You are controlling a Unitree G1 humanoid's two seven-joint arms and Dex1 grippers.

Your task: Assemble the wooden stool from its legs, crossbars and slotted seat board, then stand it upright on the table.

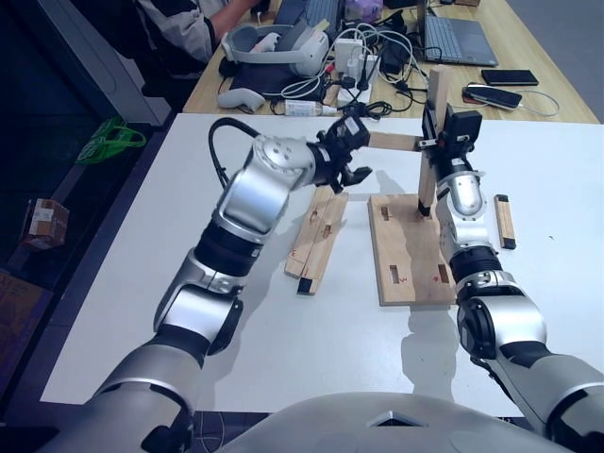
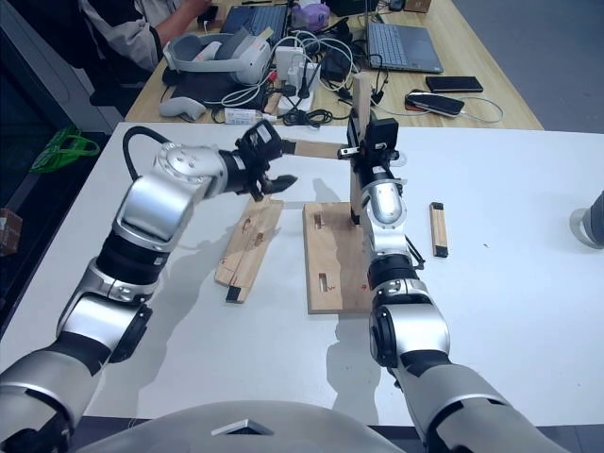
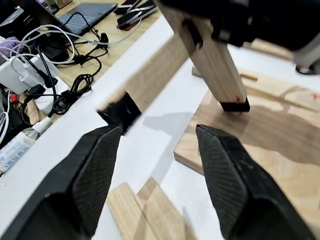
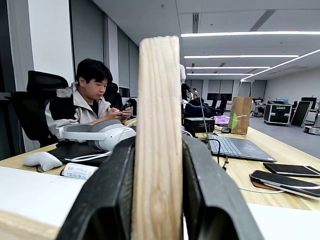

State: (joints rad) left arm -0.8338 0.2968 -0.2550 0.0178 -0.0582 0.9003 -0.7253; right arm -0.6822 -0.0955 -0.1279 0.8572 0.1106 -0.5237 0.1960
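The seat board [image 1: 408,260] is laid flat on the white table [image 1: 283,330]; a leg [image 1: 435,90] is stood upright on its far end and is clamped by the right gripper [image 4: 159,165]; two more legs [image 1: 316,241] are laid left of the board; a crossbar [image 1: 392,142] sticks out sideways from the held leg; the left gripper [image 3: 159,131] is part open at its free end.

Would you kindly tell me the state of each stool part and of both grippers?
Seat board: flat on the table.
Leg: upright, foot on the seat board.
Crossbar: horizontal, one end meeting the leg.
Right gripper: shut on the leg.
Left gripper: fingers open at the crossbar's free end.
Loose pieces: flat, left of the board.
Short bar: flat, right of the board.
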